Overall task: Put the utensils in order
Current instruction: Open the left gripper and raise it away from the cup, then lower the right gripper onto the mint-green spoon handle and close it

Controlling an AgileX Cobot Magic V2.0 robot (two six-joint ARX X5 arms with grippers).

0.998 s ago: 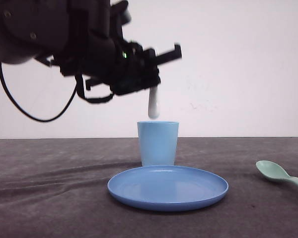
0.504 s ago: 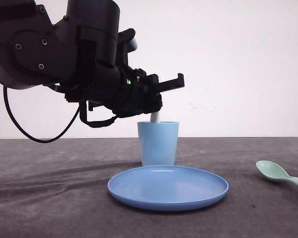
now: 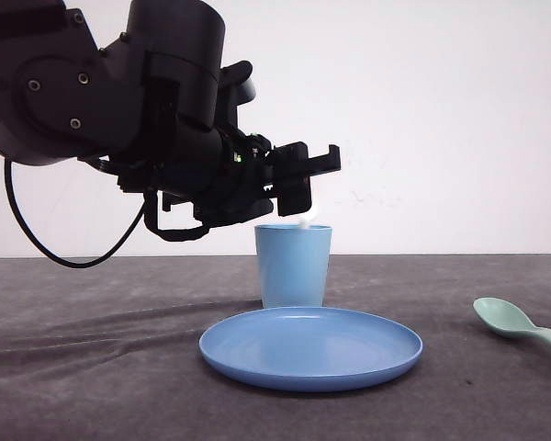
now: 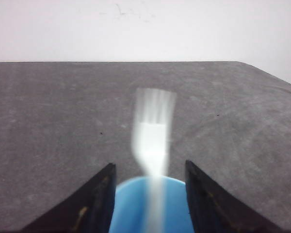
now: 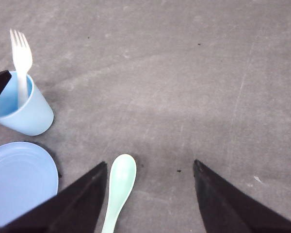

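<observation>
Front: left gripper (image 3: 303,188) above cup (image 3: 293,265), spoon (image 3: 519,325) on table far right. Left wrist: fingers (image 4: 99,199) spread, gripping nothing — fork (image 4: 153,141) in cup. Right wrist: right gripper (image 5: 150,194) open, empty — over spoon.

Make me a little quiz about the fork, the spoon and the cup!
1. True or false: the fork stands in the cup, prongs up.
2. Where is the spoon? A) in the cup B) on the plate C) on the table
3. Fill in: the left gripper above the cup is ___.

Key: 1 true. 2 C, lying beside the plate, between the right gripper's open fingers as its camera sees it. 3 open, fingers apart on either side of the blurred fork.
</observation>
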